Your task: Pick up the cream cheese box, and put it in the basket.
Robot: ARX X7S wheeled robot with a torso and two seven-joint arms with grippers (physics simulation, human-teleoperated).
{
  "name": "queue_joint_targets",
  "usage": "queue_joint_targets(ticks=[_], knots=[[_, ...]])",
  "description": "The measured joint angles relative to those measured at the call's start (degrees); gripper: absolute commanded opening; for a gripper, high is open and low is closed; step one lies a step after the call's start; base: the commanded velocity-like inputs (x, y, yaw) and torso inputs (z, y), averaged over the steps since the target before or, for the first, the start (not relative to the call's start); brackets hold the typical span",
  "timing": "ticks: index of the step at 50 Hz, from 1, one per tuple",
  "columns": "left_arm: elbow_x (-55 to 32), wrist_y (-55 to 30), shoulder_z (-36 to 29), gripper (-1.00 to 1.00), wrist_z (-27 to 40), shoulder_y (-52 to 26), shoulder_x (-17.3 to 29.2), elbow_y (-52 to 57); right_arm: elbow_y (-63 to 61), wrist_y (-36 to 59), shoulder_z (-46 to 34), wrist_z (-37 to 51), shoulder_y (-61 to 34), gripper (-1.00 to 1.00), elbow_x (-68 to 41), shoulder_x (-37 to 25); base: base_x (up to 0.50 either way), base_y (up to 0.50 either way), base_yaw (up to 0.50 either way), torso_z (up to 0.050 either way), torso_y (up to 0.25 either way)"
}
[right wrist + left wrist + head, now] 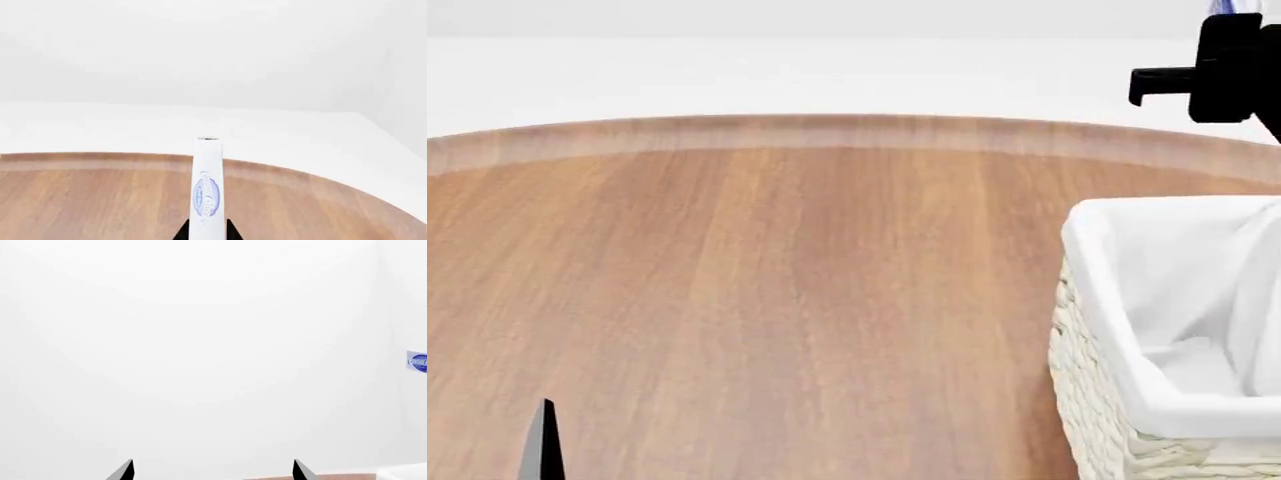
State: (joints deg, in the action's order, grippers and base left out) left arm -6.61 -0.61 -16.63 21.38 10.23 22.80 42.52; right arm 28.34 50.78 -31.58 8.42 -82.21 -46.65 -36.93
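My right gripper (207,234) has its jaws clamped on the cream cheese box (207,187): in the right wrist view the thin white carton stands edge-on straight out from between the two dark jaw tips, blue oval logo facing the camera, clear of the wood below it. So I judge the pick is done and the box is airborne. In the head view that arm shows only as a black block at the upper right, above the far edge of the table (761,300), and a sliver of the box's colour may peek above it, though it is too small to be sure. The basket (1094,400) sits at the table's right side, nearer me, its white liner folded over the rim and its inside showing only cloth. What is left, as I read it, is the carry over that rim, the lowering and the release. My left gripper (212,471) has its jaws apart, holding nothing, low near the table's near-left edge, and is not involved.
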Motion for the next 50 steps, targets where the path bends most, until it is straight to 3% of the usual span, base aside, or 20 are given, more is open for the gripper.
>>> queue_joint_targets(ticks=[17, 30, 50], knots=[[-0.3, 0.2, -0.1, 1.0, 0.3, -0.1, 0.2, -0.2, 23.8, -2.3, -5.4, -8.4, -6.0, -1.0, 5.1, 7.7, 0.0, 0.0, 0.0, 0.0, 0.001], [-0.5, 0.2, -0.2, 1.0, 0.4, -0.4, 0.4, -0.4, 35.4, -3.0, -8.9, -13.0, -9.0, -1.0, 8.5, 11.1, 0.0, 0.0, 0.0, 0.0, 0.001], [0.1, 0.3, -1.0, 1.0, 0.6, -0.4, 0.5, -0.7, 34.2, 2.4, -14.6, -22.2, -9.3, -1.0, 11.4, 8.0, 0.0, 0.0, 0.0, 0.0, 0.0]])
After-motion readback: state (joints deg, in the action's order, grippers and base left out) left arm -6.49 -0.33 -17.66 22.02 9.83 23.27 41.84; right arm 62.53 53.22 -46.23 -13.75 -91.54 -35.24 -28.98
